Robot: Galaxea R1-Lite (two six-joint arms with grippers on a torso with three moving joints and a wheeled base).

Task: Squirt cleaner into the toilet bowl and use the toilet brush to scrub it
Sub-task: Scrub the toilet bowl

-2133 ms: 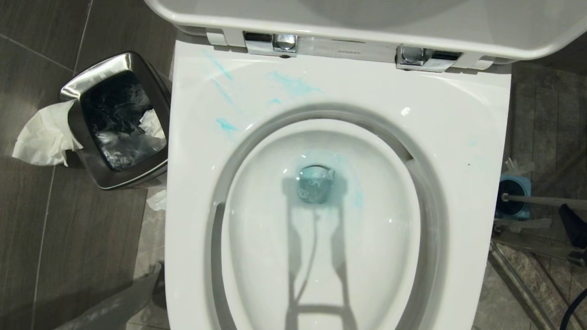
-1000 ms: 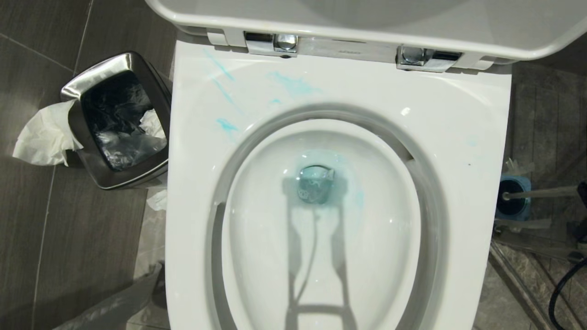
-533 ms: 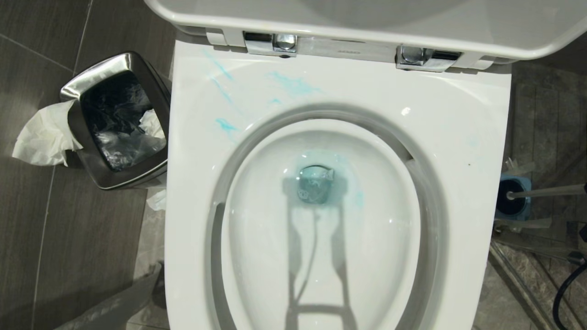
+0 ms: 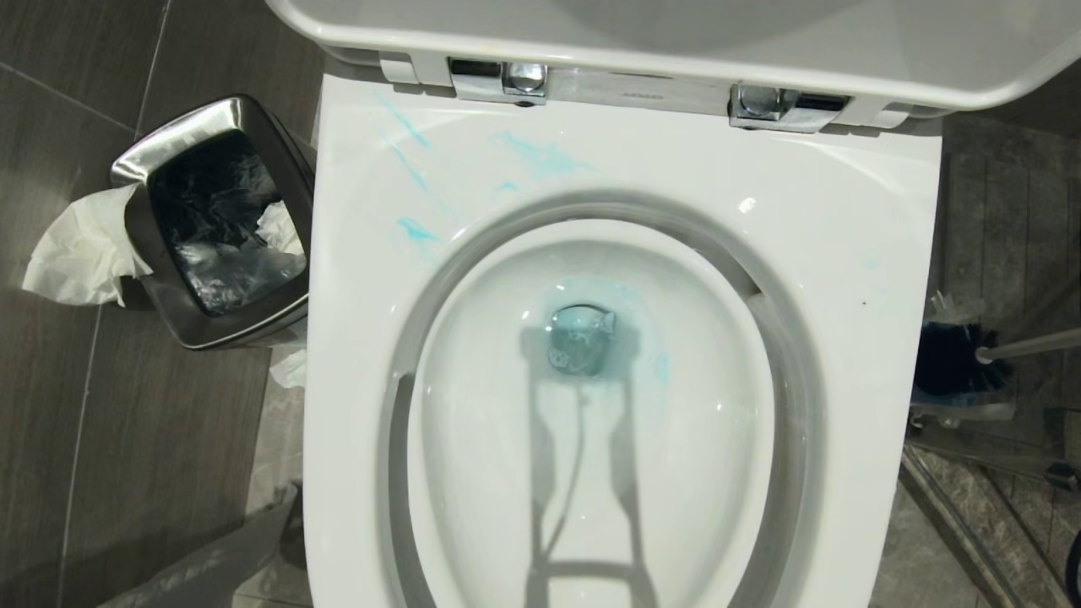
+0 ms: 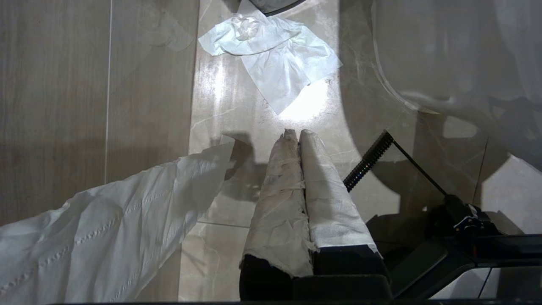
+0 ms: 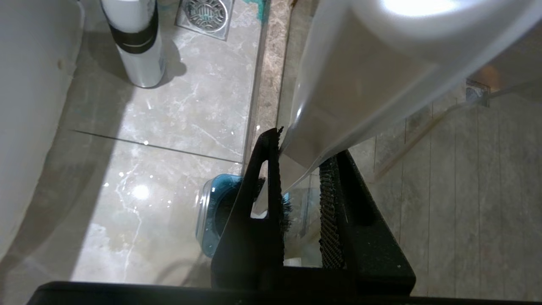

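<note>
The white toilet bowl (image 4: 844, 253) fills the head view, its lid raised. Turquoise cleaner (image 4: 540, 156) streaks the back left of the rim and tints the water round the drain hole (image 4: 583, 338). Right of the bowl the toilet brush (image 4: 950, 359) shows its dark bristle head, with the pale handle (image 4: 1030, 344) running off the right edge. In the right wrist view my right gripper (image 6: 302, 148) is shut on that handle, and the bristles (image 6: 254, 199) hang just above the blue holder (image 6: 207, 220). My left gripper (image 5: 295, 133), paper-wrapped, stays shut and empty over the floor.
A steel waste bin (image 4: 220, 219) with a tissue (image 4: 80, 249) draped over its side stands left of the bowl. Another tissue (image 5: 275, 55) lies on the floor tiles. A white bottle with a dark band (image 6: 135, 42) stands by a floor drain (image 6: 207, 10).
The brush head has risen out of its holder and now shows as a bristly ball. The handle has swung upward and the right gripper has slid out of the head view.
</note>
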